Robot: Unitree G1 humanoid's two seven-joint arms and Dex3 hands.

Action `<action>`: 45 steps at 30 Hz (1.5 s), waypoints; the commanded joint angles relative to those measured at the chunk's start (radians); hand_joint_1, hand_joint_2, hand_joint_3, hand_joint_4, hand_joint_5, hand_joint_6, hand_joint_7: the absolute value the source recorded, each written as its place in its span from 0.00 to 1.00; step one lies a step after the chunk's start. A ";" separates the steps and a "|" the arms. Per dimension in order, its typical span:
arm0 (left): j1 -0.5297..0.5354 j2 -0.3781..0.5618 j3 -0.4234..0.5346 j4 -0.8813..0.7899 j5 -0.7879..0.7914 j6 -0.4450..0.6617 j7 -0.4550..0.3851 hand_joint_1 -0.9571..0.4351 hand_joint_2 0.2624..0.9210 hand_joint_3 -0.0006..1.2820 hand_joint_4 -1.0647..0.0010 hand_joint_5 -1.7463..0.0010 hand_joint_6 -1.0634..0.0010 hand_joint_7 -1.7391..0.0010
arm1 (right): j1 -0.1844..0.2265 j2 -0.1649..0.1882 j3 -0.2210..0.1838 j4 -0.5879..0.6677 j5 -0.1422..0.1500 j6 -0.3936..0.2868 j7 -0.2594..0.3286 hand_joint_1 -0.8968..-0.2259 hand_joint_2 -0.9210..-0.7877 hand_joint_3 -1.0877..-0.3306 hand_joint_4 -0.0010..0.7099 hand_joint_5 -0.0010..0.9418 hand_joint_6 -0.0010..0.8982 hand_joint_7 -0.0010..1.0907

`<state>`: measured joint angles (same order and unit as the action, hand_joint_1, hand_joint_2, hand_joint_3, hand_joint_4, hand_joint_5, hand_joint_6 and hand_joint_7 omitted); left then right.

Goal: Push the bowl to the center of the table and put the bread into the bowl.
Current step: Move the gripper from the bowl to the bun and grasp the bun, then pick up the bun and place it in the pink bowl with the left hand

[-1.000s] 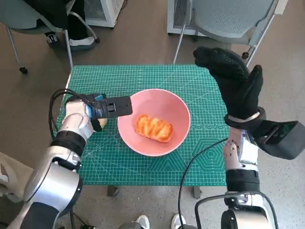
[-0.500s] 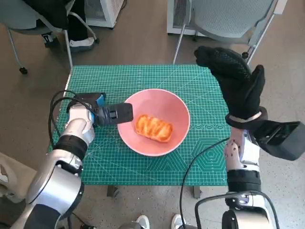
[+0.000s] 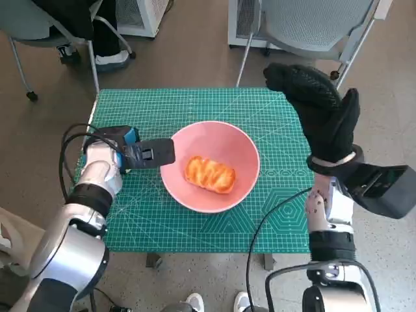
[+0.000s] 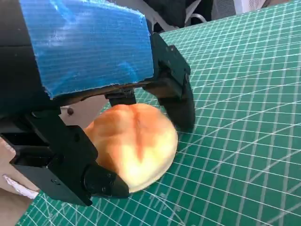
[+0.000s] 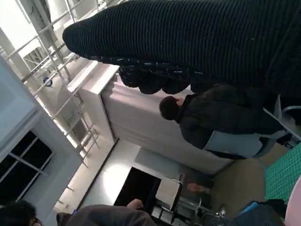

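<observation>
bowl (image 3: 210, 166), pink, sat near the middle of the green cutting mat (image 3: 195, 221) when i checked the head view, with one glazed bread (image 3: 209, 174) lying inside it. my left hand (image 3: 133, 151) was low at the bowl's left rim, just beside it; i could not tell from above whether it touched. the left wrist view showed that hand's black fingers (image 4: 181, 101) curled round a second, round bread roll (image 4: 131, 143), gripping it against the mat. my right hand (image 3: 322, 117) in its knitted glove was raised over the table's right side, fingers together and bent forward, holding nothing that i could see. a person (image 5: 221, 125) in dark clothes sat in the right wrist view.
</observation>
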<state>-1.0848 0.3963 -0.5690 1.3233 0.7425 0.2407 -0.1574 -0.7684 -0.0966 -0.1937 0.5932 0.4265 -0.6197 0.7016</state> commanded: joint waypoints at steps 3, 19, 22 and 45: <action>-0.002 0.035 0.016 -0.033 -0.016 -0.003 -0.004 0.69 0.89 0.15 0.30 0.30 0.42 0.38 | 0.018 0.011 0.002 0.013 -0.001 0.001 0.002 0.30 0.00 0.25 0.16 0.00 0.01 0.39; 0.099 0.218 0.147 -0.640 -0.048 0.144 -0.159 0.69 0.86 0.15 0.32 0.27 0.33 0.45 | 0.023 0.016 0.003 -0.006 0.009 0.008 0.008 0.30 0.00 0.25 0.16 0.00 0.01 0.40; 0.180 0.268 0.204 -0.892 -0.047 0.185 -0.206 0.69 0.73 0.27 0.33 0.24 0.31 0.46 | 0.021 0.018 0.005 -0.007 0.008 0.008 0.007 0.30 0.00 0.25 0.16 0.00 0.01 0.40; 0.426 0.252 0.409 -1.679 -0.010 0.238 -0.280 0.69 0.60 0.36 0.25 0.38 0.34 0.33 | 0.016 0.028 0.012 0.004 -0.002 0.002 0.002 0.29 0.00 0.25 0.17 0.01 0.00 0.41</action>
<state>-0.7241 0.6141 -0.2448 0.0046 0.7030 0.4473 -0.3853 -0.7709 -0.0866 -0.1923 0.5878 0.4286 -0.6270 0.7029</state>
